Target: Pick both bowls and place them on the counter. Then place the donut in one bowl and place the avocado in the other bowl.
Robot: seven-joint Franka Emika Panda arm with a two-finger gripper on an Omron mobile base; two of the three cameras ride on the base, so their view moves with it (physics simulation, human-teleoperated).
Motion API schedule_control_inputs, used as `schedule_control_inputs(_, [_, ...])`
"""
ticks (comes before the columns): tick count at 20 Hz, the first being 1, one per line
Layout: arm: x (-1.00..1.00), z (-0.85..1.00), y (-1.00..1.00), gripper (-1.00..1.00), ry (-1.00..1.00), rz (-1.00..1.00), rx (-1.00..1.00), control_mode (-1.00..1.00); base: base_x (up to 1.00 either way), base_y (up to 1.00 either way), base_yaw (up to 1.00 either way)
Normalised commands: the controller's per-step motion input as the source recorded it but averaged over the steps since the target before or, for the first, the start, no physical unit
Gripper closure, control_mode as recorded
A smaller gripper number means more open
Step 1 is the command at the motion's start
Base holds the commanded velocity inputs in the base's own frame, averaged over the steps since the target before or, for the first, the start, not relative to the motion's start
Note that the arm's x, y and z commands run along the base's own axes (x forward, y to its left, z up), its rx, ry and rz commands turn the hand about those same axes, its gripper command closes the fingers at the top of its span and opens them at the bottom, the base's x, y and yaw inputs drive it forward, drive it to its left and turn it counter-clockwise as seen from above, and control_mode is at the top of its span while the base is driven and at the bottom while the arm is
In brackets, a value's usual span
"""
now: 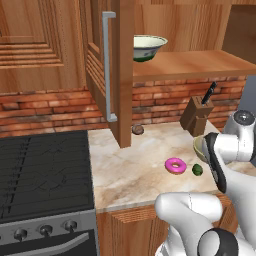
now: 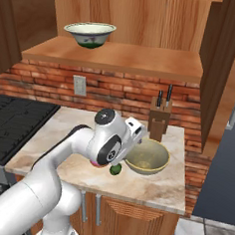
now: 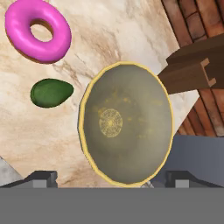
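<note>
Kitchen scene with the olive-tan bowl [image 3: 126, 123] standing upright on the bench [image 1: 130, 165] near its right end, just in front of the knife block [image 2: 159, 122]. The fingers [image 3: 111, 178] hover directly above this bowl, spread wide on either side of its near rim and holding nothing; the bowl appears released. It is empty, its yellowish rim intact and its base flat on the stone.

The cream-white bowl [image 2: 90, 34] with green pattern sits on the wooden shelf [image 2: 144, 60] above the bench, toward the shelf's left end, also empty. By judgement this bowl is the coming target: it lies up and to the left of the fingers, well apart, so the arm must rise and swing that way.

The donut [image 3: 37, 29] and the avocado [image 3: 50, 92] lie on the bench just left of the olive-tan bowl, the avocado nearer the bowl, its long axis running roughly toward it. A small brown lump [image 1: 138, 130] rests at the back of the bench by the open cabinet door [image 1: 111, 70]
</note>
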Motion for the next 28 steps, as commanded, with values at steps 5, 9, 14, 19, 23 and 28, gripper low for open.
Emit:
schedule_control_inputs(5, [-0.34,0.29,0.57,-1.0,-0.11,-0.26,0.12,-1.0,0.0,0.0,0.0])
schedule_control_inputs(9, [-0.72,0.0,0.66,-1.0,-0.25,-0.24,0.24,-1.0,0.0,0.0,0.0])
schedule_control_inputs(14, [-1.0,-0.04,0.29,-1.0,-0.2,-0.1,0.23,-1.0,0.0,0.0,0.0])
schedule_control_inputs(19, [-0.71,0.1,0.11,-1.0,-0.15,0.0,0.11,-1.0,0.0,0.0,0.0])
schedule_control_inputs(23, [0.0,0.55,0.5,-1.0,-0.21,-0.27,0.09,-1.0,0.0,0.0,0.0])
schedule_control_inputs(28, [0.0,0.38,0.67,-1.0,-0.19,-0.4,0.08,-1.0,0.0,0.0,0.0])
